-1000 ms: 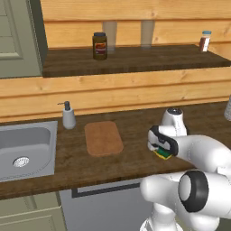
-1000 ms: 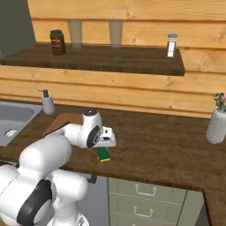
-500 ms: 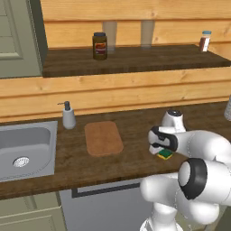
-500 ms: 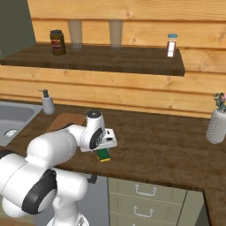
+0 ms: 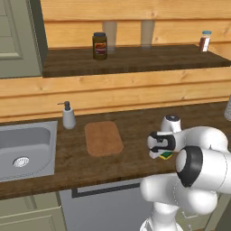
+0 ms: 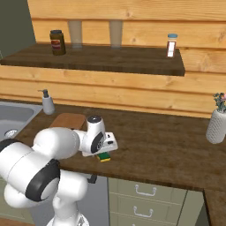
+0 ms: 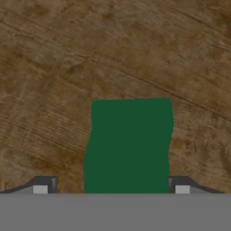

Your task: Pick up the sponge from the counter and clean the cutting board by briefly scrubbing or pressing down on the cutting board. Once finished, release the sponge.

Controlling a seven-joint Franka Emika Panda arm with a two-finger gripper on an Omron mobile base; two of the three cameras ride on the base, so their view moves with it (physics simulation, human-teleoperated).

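The sponge (image 7: pixel 128 144) shows its green top in the hand view, lying flat on the dark wood counter (image 7: pixel 54 67). My gripper (image 7: pixel 113 187) is down over it and open, one fingertip (image 7: pixel 45 185) a little off its left side and the other close against its right side. From the base views the hand hides most of the sponge (image 5: pixel 166 155) (image 6: pixel 104 156), leaving a green and yellow corner near the counter's front edge. The light-brown cutting board (image 5: pixel 103 137) (image 6: pixel 69 120) lies flat to the left of my gripper (image 5: pixel 162 153) (image 6: pixel 104 152), apart from it.
A steel sink (image 5: pixel 22 149) is set in the counter at far left, with a soap dispenser (image 5: pixel 68 116) between it and the board. The upper shelf holds a dark jar (image 5: pixel 99 45) and a small bottle (image 5: pixel 205 41). A vase (image 6: pixel 217 126) stands at far right.
The hand has settled lower over the sponge and the arm's elbow has swung forward. The sponge and the cutting board lie where they were.
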